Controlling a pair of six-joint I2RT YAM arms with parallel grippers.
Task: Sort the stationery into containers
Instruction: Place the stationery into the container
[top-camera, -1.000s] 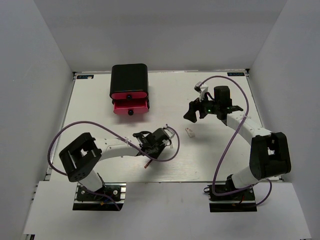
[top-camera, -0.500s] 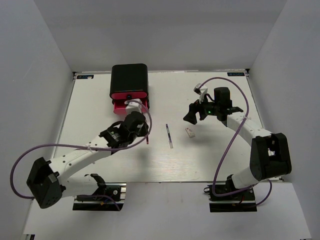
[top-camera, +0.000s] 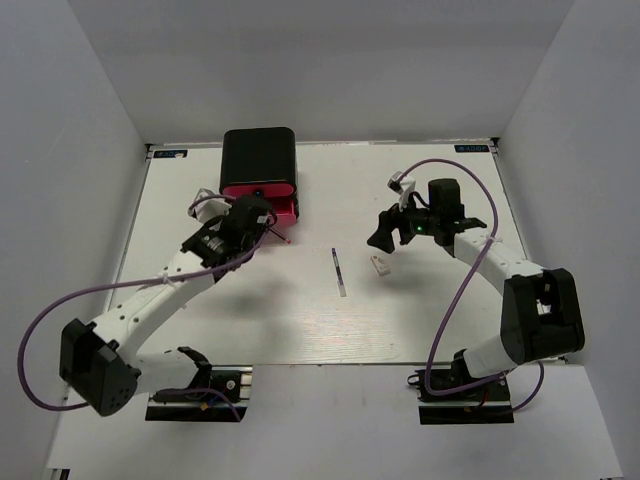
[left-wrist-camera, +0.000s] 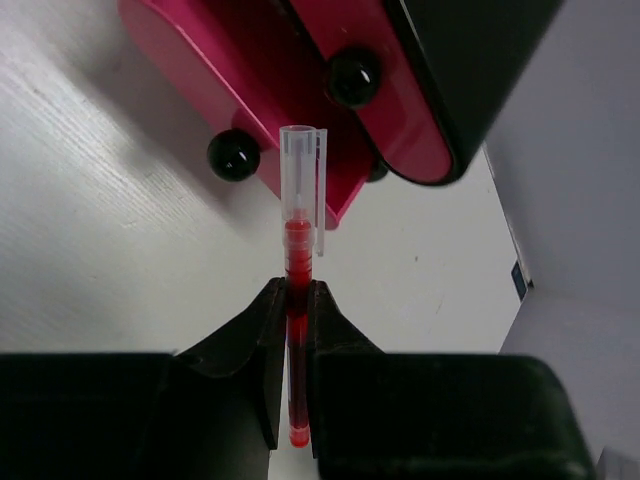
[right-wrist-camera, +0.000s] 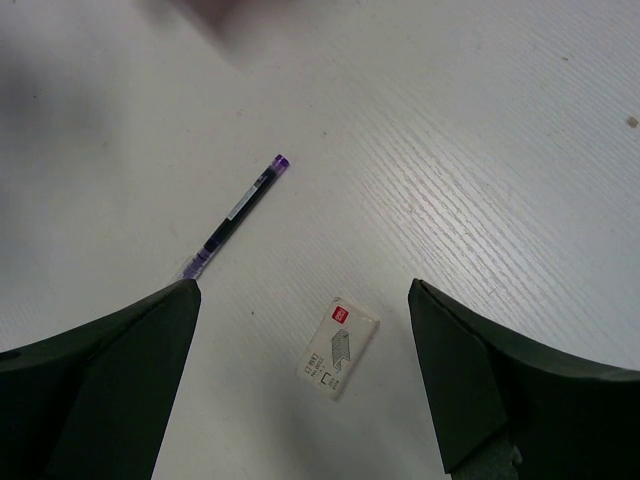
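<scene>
Pink-red drawers (top-camera: 282, 207) with black round knobs (left-wrist-camera: 352, 78) sit in a rounded black box (top-camera: 258, 158) at the far left-centre of the white worktop (top-camera: 430, 320). In the left wrist view two knobs show, both in plain view, and the drawer fronts stand out from the box by unequal amounts.

Left jaws, at the end of the left arm (top-camera: 160, 290), hang just in front of the drawers and pinch a thin red pen (left-wrist-camera: 298, 250) across its barrel. The pen's clear cap (left-wrist-camera: 300, 170) points toward the drawers and, in that view, overlaps the corner of a protruding front. Whether cap and drawer touch cannot be told.

Right jaws, on the right arm (top-camera: 490, 260), are spread wide above the right-centre of the worktop. In the right wrist view a small white block (right-wrist-camera: 338, 347) lies flat on the worktop between the two dark fingers (right-wrist-camera: 100, 380), printed face up. A thin dark pen (right-wrist-camera: 235, 215) with a purple end lies aslant near the block, apart from it. In the overhead view this pen lies between the two arms' working ends, with the block on its right. Purple cables (top-camera: 45, 330) loop along both arms.
</scene>
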